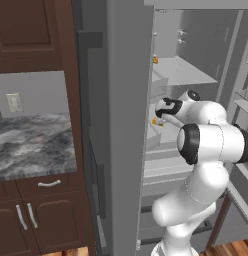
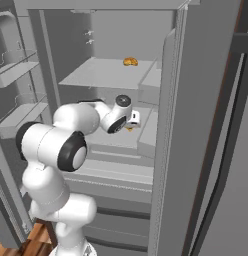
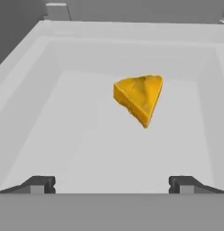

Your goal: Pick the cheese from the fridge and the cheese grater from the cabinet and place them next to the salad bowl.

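Observation:
The cheese (image 3: 140,99), a small yellow-orange wedge, lies in a pale grey bin on a shelf of the open fridge (image 2: 111,75). My gripper (image 3: 111,184) is open and hovers just short of the wedge, with nothing between its fingers. In the base views the hand (image 1: 168,107) reaches into the fridge at mid height, and the cheese (image 1: 154,121) (image 2: 129,128) peeks out right under it. The cheese grater and the salad bowl are out of view.
A small orange item (image 2: 129,62) sits on the fridge's upper shelf. The fridge's grey wall (image 1: 128,125) stands left of the arm, with door racks (image 2: 16,70) on the other side. A dark brown wall cabinet (image 1: 26,30) hangs closed over a marbled counter (image 1: 31,145).

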